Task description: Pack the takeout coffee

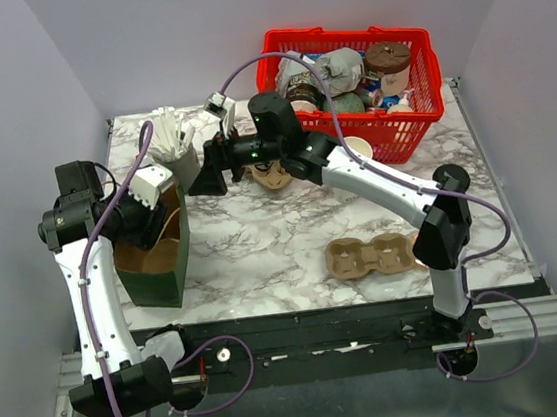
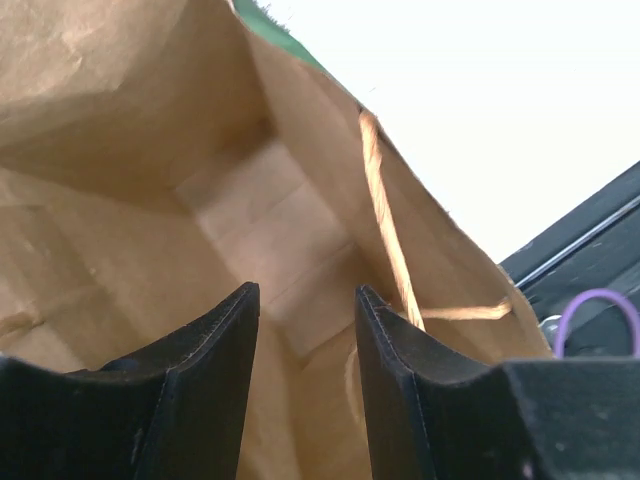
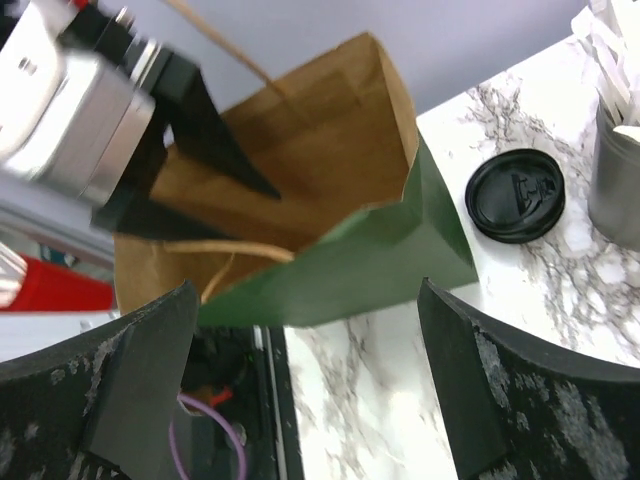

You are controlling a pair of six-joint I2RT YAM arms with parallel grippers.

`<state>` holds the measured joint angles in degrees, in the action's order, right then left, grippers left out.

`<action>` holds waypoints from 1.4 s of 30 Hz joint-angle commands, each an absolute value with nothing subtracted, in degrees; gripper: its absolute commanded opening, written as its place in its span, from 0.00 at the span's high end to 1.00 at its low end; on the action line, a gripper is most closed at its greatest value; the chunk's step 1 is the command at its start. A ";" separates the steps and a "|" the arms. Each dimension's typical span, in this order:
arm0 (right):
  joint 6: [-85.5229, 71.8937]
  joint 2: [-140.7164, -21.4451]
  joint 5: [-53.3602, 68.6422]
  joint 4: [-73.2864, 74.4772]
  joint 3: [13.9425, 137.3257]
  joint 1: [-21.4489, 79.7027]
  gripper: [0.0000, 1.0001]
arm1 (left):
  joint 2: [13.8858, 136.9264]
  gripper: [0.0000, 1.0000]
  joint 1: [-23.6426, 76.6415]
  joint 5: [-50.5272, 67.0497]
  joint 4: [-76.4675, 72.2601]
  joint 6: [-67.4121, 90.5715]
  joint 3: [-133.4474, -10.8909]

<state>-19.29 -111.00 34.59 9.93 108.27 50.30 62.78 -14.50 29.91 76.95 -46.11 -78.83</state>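
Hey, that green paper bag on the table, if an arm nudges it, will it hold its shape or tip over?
Probably flimsy: the green paper bag has thin creased walls, so a push would likely dent it. It looks empty inside, so it is likely light and may slide or tip. Its twine handle looks floppy.

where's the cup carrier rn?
Top view: the cup carrier lies empty on the table, right of centre near the front edge, beside the right arm, well clear of the green bag.

White arm links (image 1: 376, 182), black joints (image 1: 442, 232); purple cables (image 1: 509, 227); black jaws
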 commanded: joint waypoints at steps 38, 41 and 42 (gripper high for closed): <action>-21.09 -104.43 24.97 15.30 99.33 46.15 0.99 | 55.64 0.32 -14.41 52.57 65.62 -22.38 -89.81; -21.62 -100.55 21.01 14.15 95.28 44.65 0.99 | 55.19 0.25 -14.41 50.28 60.74 -18.02 -93.33; -21.71 -99.94 20.48 14.15 94.14 44.21 0.99 | 55.37 0.22 -14.41 48.97 61.17 -18.71 -95.25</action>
